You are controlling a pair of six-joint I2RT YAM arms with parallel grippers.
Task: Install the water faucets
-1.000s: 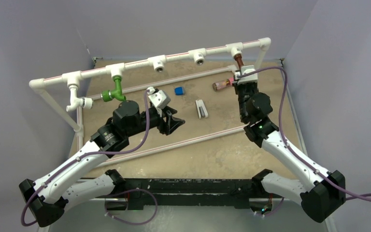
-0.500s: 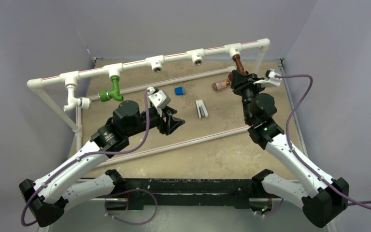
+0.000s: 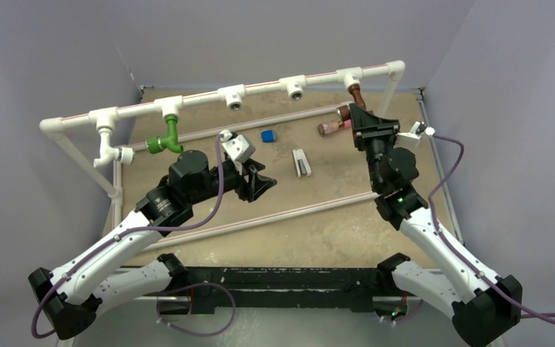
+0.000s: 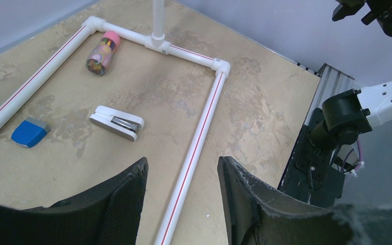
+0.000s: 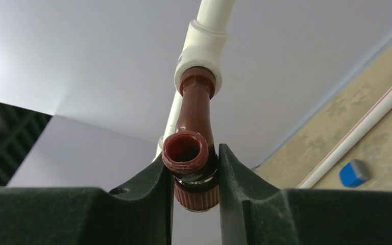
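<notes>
Worktop [image 3: 318,231]: a mottled tan surface is seen, with both arms bolted at its near edge.
Pipe frame [image 3: 260,88]: a white frame is stood on the worktop, its top rail raised along the far side and lower pipes laid flat.
Left tool [image 4: 182,168]: it is held released, jaws part open with nothing between them, above a floor pipe near the middle of the worktop.
Right tool [image 5: 193,176]: it is clenched on the reddish-brown faucet [image 5: 196,109], the fingers pressed on either side just below the spout.
Reddish-brown faucet: its threaded end is seated in the T-fitting [image 5: 201,51] near the right end of the top rail.
Green faucet [image 3: 168,137]: it is seen hanging from a fitting towards the left of the rail.
White faucet [image 3: 110,153]: it is hung from the leftmost fitting, just beside the green one.
Pink-capped cylinder [image 4: 102,46]: it is laid on its side by the far pipe.
Stapler [image 4: 117,122]: it is laid flat mid-worktop.
Blue block [image 4: 29,131]: it is seen left of the stapler, close to the pipe.
</notes>
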